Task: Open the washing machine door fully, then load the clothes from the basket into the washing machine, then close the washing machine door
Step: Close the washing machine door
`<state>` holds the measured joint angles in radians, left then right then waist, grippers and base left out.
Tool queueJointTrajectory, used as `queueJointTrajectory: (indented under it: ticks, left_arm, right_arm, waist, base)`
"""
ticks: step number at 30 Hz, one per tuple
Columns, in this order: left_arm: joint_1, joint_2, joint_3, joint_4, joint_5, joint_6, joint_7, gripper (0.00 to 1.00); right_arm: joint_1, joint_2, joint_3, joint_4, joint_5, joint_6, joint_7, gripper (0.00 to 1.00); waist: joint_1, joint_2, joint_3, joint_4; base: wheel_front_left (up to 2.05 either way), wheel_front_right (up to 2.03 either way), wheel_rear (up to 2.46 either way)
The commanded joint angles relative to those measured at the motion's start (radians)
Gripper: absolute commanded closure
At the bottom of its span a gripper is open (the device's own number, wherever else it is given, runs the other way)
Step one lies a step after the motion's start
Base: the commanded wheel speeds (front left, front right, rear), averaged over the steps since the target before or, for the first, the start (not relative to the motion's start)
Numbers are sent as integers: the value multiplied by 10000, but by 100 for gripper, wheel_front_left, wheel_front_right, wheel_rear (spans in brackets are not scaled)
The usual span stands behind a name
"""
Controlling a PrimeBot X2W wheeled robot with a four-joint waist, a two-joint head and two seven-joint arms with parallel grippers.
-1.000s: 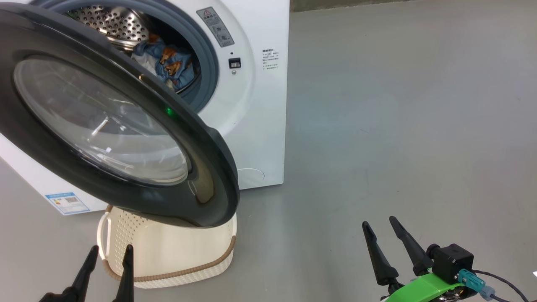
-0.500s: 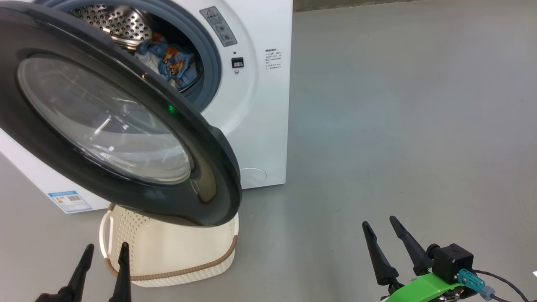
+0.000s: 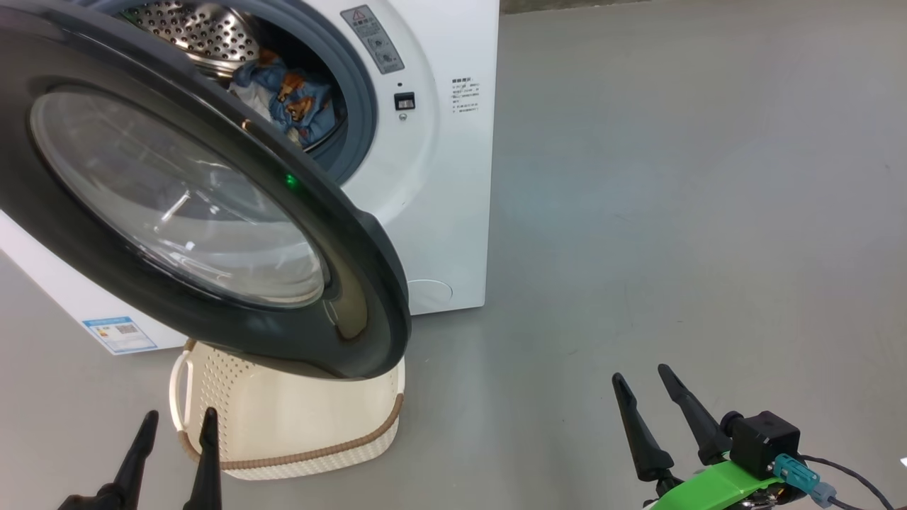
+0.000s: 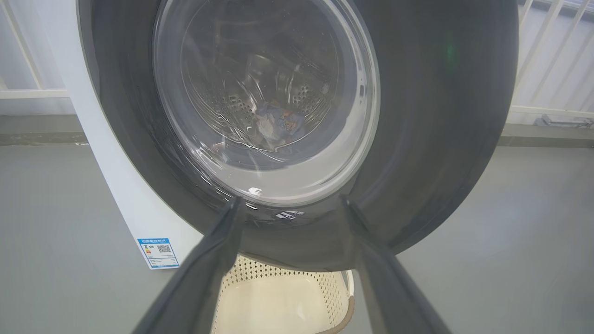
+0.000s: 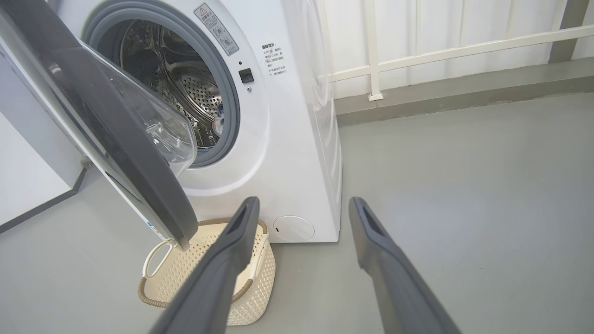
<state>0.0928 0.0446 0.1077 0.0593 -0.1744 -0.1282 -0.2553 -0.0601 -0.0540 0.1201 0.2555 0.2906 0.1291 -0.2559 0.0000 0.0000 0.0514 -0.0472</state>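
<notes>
The washing machine door (image 3: 177,198) stands partly swung out from the white washing machine (image 3: 446,177), its black frame hanging over the cream basket (image 3: 297,425). Blue clothes (image 3: 294,103) with orange prints lie inside the steel drum. They also show through the door glass (image 4: 264,106) in the left wrist view. My left gripper (image 3: 177,421) is open at the lower left, just in front of the basket and below the door. My right gripper (image 3: 641,379) is open at the lower right, well away from the machine. The basket (image 5: 204,278) looks empty inside.
Bare grey floor (image 3: 673,212) stretches to the right of the machine. A white railing (image 5: 441,51) and low kerb run behind it. A blue label sticker (image 3: 119,334) sits low on the machine's front.
The whole head view has shifted slightly, so the camera moved. My left gripper has stayed at about the same height in the head view. The right gripper is unchanged.
</notes>
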Motion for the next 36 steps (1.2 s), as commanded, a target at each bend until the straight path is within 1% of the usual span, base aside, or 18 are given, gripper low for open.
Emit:
queueJointTrajectory:
  ticks: [1,2,7,11,15,18,24,28,29,30,33,36]
  left_arm:
    - [-186,60,342,-290,-94,-19,-64,0]
    - [-186,59,335,-288,-112,-17,-64,0]
    - [-198,58,302,-299,-198,7,-64,0]
    - [-213,58,331,-321,-367,79,-64,0]
    - [-232,58,326,-347,-349,85,-65,0]
    - [-247,57,326,-368,-322,84,-65,0]
    - [-307,57,260,-313,-383,79,-65,0]
    - [-378,57,196,-260,-418,71,-65,0]
    - [-389,57,189,-255,-421,69,-65,0]
    - [-389,57,189,-255,-421,69,-65,0]
    - [-425,57,153,-256,-427,63,-65,0]
    - [-468,57,116,-271,-454,59,-65,0]
  right_arm:
    - [-101,21,237,-226,-88,16,-59,80]
    - [-104,21,228,-231,-86,16,-59,100]
    - [-115,25,0,-382,39,16,-59,100]
    - [-141,29,-292,-837,58,16,-59,100]
    - [-200,32,-558,-1891,145,16,-59,100]
    - [-304,34,-467,-2939,209,16,-59,100]
    - [-535,-87,172,-4990,268,16,-59,100]
    - [-790,-536,1119,-6044,409,16,-59,100]
    - [-855,-652,1334,-6235,403,16,-59,100]
    - [-855,-652,1334,-6235,403,16,-59,100]
    - [-1054,-962,1953,-6648,460,16,-59,100]
    - [-1237,-1297,2626,-6759,532,16,-59,100]
  waist:
    - [0,0,1,3]
    - [0,0,2,6]
    - [0,0,21,11]
    - [0,0,57,20]
    - [0,0,109,17]
    - [0,0,140,1]
    - [0,0,156,53]
    - [0,0,174,159]
    - [0,0,179,192]
    - [0,0,179,192]
    - [0,0,212,343]
    - [0,0,272,519]
  base:
    - [0,0,0]
    - [0,0,0]
    - [0,0,0]
    - [0,0,0]
    - [0,0,0]
    - [0,0,0]
    - [0,0,0]
    - [0,0,0]
    - [0,0,0]
    - [0,0,0]
    - [0,0,0]
    - [0,0,0]
